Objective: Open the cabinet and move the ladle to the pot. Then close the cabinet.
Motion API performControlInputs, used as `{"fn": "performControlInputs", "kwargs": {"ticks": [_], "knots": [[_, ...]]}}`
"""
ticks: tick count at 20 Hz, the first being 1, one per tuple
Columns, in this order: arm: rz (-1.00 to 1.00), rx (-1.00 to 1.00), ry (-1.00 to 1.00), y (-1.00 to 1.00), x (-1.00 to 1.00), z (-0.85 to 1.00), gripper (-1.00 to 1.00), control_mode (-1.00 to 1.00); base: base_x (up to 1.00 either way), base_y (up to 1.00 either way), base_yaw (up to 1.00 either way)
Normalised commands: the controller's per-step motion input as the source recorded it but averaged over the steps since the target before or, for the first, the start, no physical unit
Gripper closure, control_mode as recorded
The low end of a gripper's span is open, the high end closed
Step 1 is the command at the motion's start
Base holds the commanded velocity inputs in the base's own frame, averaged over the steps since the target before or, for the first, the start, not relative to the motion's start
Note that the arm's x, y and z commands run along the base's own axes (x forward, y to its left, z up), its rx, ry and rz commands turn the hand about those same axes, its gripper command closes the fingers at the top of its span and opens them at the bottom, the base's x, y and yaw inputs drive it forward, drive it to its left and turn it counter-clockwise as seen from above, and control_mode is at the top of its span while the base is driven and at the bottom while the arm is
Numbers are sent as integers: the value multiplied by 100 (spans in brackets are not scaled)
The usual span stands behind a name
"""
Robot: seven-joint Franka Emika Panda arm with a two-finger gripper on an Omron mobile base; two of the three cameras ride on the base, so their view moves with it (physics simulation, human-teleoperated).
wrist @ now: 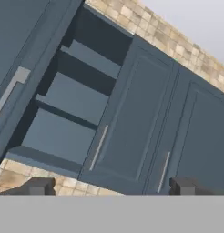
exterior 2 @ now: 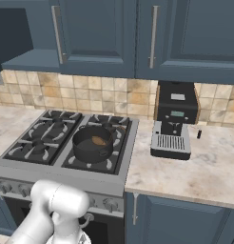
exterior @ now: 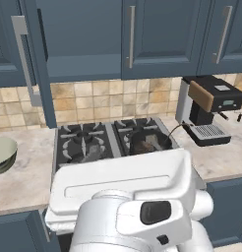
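Two-finger gripper [wrist: 111, 186] jaws spread wide, empty, round dark grey-black pot [exterior 2: 92, 143] on front-right burner, brown-copper ladle [exterior 2: 98, 140] bowl inside it – handle direction unclear, beyond, navy-blue wall cabinet [wrist: 73, 98] left door [exterior: 37, 59] swung open – hand view exposes bare shelves.

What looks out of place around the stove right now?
One cabinet door hangs wide open over the counter, its shelves bare. The ladle already sits in the pot. The gripper is open and holds nothing.
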Motion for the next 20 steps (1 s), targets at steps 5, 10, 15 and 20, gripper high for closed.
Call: {"fn": "performControlInputs", "kwargs": {"ticks": [5, 10, 15, 20], "knots": [[-17, -30, -12, 35, 42, -34, -100, -100, 0, 0, 0], [-15, -26, -13, 30, 52, -29, -100, -100, 0, 0, 0], [-14, -23, -9, 20, 63, -23, -100, -100, 0, 0, 0], [-15, -20, -7, 18, 69, -10, -100, -100, 0, 0, 0]]}}
